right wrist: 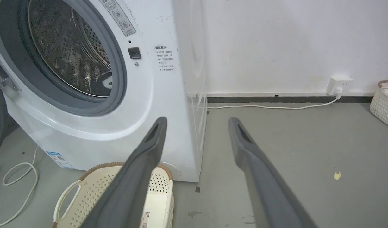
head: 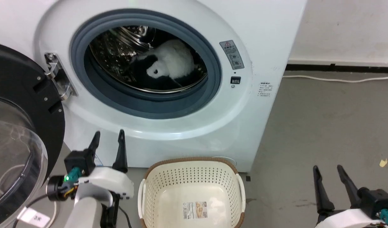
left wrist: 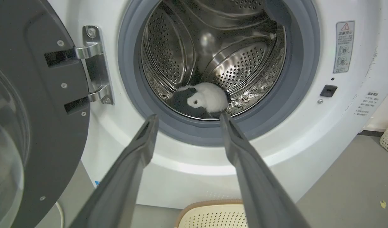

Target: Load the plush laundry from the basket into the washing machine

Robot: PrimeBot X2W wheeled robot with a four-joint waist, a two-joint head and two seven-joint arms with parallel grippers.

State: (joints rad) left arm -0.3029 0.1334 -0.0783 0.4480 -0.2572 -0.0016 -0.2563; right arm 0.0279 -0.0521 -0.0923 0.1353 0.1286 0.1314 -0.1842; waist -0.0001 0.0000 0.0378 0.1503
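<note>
Head view: plush (head: 172,63) sits deep inside the washer (head: 270,38), basket (head: 190,164) bare! Both left gripper (head: 109,133) and right gripper (head: 327,167) hang with jaws spread wide, holding nothing. Looks light, soft, squashy: pinch the fluffy white body, I'd say.

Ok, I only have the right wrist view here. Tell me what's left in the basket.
Observer: The basket holds just its label sticker.
Operator: Now place the plush for me.
Observer: The plush laundry lies whole inside the drum of the washing machine.
Operator: Report the left gripper.
Observer: The left gripper is open and empty, poised below the porthole.
</note>
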